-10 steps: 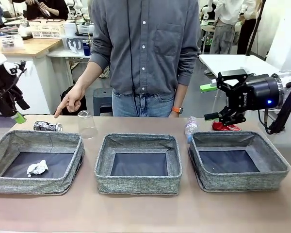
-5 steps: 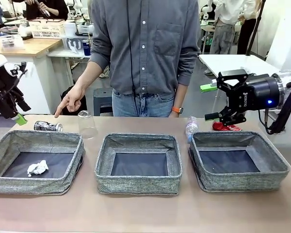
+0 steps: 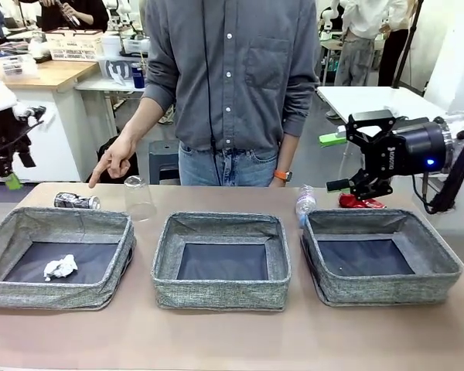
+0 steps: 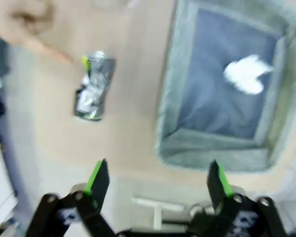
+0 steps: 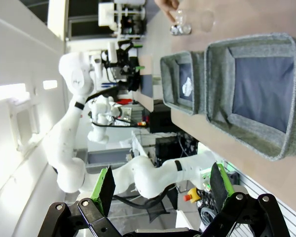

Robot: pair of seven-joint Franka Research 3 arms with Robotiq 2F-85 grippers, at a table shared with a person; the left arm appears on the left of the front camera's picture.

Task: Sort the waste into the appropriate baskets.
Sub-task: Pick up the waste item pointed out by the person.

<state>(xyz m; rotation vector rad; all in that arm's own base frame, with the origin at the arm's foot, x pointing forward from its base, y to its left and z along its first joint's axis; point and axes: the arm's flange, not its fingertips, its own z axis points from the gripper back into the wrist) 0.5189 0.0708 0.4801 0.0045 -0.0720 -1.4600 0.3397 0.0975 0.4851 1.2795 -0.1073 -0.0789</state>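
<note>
The crumpled white tissue [image 3: 59, 267] lies in the left basket [image 3: 31, 295], lower left of the frame. Behind that basket on the surface [image 3: 216, 340] are the dark can [image 3: 76, 202] and clear cup [image 3: 138, 199], with a person's hand [image 3: 114, 161] pointing down above the can. The bottle [image 3: 304, 202] and red can [image 3: 359, 202] sit behind the right basket [image 3: 387, 290]. The left gripper [image 4: 157, 174] and right gripper [image 5: 163, 182] are spread wide, holding nothing.

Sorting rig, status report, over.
Left hand open, right hand open, both empty. Crumpled white tissue in left grey woven basket; dark drink can, clear plastic cup on table behind it. Person pointing near can.
</note>
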